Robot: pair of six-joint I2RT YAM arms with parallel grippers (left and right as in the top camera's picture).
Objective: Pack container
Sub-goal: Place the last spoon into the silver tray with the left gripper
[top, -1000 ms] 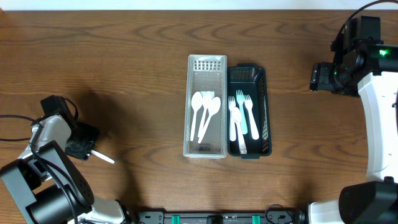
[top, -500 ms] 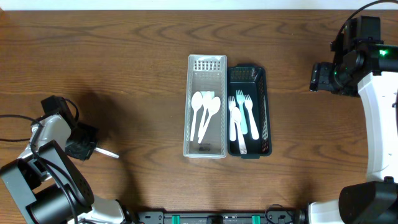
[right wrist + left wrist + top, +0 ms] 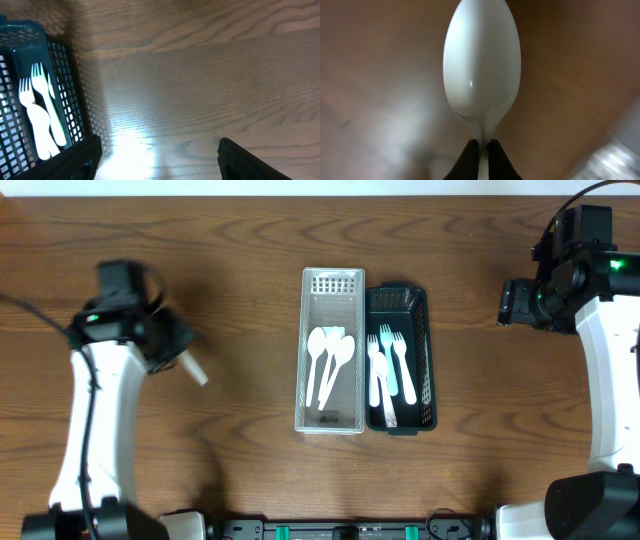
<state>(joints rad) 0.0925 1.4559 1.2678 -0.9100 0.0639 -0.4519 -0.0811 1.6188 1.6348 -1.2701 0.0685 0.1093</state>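
My left gripper (image 3: 178, 352) is shut on a white plastic spoon (image 3: 194, 369), held above the table left of the clear bin (image 3: 330, 420). In the left wrist view the spoon's bowl (image 3: 482, 65) fills the frame, its neck pinched between my dark fingertips (image 3: 469, 157). The clear bin holds three white spoons (image 3: 328, 360). The dark mesh bin (image 3: 428, 370) next to it holds several forks (image 3: 385, 370). My right gripper (image 3: 512, 304) is open and empty at the far right; its wrist view shows the mesh bin (image 3: 60, 75) with forks (image 3: 42, 115).
The two bins stand side by side at the table's middle. Cables run along the left and right arms. Bare wood table (image 3: 230, 280) lies between my left gripper and the bins.
My left gripper has lifted the spoon from the lower left of the table and carried it up and to the right, toward the bins. The right arm has not moved.
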